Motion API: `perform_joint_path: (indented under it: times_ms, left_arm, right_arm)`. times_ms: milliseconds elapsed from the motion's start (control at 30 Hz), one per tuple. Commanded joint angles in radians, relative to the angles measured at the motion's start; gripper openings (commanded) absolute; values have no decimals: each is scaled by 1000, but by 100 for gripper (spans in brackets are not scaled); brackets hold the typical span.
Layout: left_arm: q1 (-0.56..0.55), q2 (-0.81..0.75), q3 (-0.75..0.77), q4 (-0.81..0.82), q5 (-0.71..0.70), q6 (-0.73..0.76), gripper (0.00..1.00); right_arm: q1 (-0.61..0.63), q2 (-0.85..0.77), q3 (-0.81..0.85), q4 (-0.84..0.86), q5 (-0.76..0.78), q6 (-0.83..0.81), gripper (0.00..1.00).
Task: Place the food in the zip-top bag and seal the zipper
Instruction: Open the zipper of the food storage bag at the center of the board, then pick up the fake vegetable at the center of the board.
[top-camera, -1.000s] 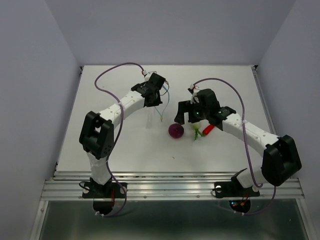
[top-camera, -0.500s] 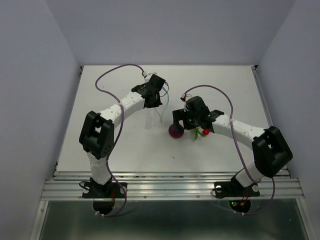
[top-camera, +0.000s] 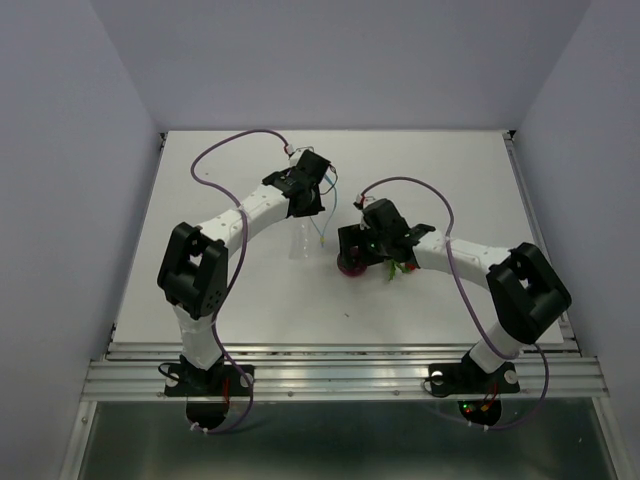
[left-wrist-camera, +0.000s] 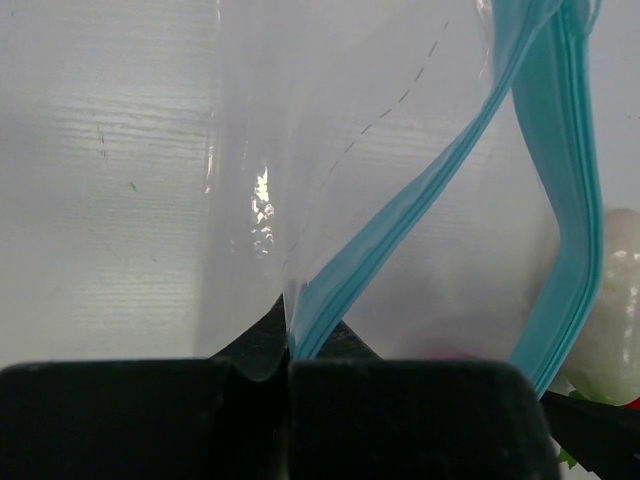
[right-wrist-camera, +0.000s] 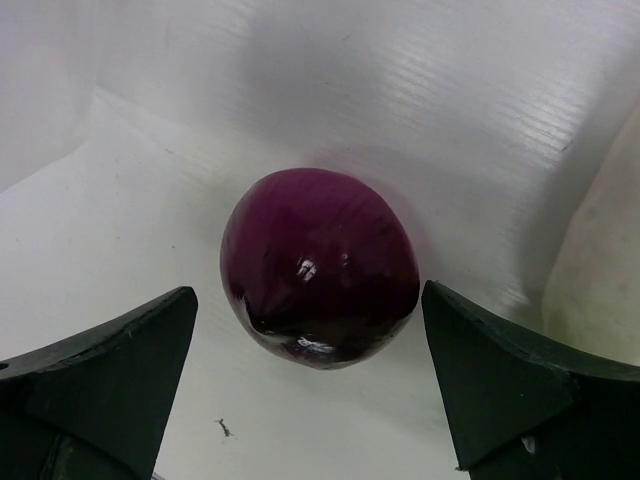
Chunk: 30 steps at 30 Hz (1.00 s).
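Right claw (right-wrist-camera: 308, 300) advanced astride one purple ball (right-wrist-camera: 320, 262), left claw holding one bag (left-wrist-camera: 300, 130)

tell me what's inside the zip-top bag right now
Nothing shows inside the clear zip-top bag; only the table shows through it. The white radish lies beyond its zipper, outside. The part pinched in the left gripper is hidden.

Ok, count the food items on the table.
3. Purple ball between the open fingers of the right gripper; white radish past the bag; red chili barely visible beside the radish.
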Motion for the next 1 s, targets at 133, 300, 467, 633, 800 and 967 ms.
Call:
perform_joint_path:
  times_ms: [133, 300, 467, 633, 800, 967]
  left_arm:
    - [-4, -75, -21, 20, 4, 10, 0]
    - [-4, -81, -23, 23, 9, 13, 0]
    - [-2, -84, -24, 23, 9, 15, 0]
    - [-2, -89, -28, 25, 9, 15, 0]
    - [-4, -94, -31, 26, 13, 20, 0]
    - [-2, -100, -35, 29, 21, 24, 0]
  right_arm:
    - [12, 24, -9, 59, 49, 48, 97]
    - [12, 34, -8, 68, 54, 65, 69]
    - [12, 1, -2, 77, 51, 65, 50]
    - [12, -33, 1, 76, 61, 78, 41]
    - [12, -125, 11, 76, 84, 91, 37]
    - [12, -209, 59, 76, 176, 88, 37]
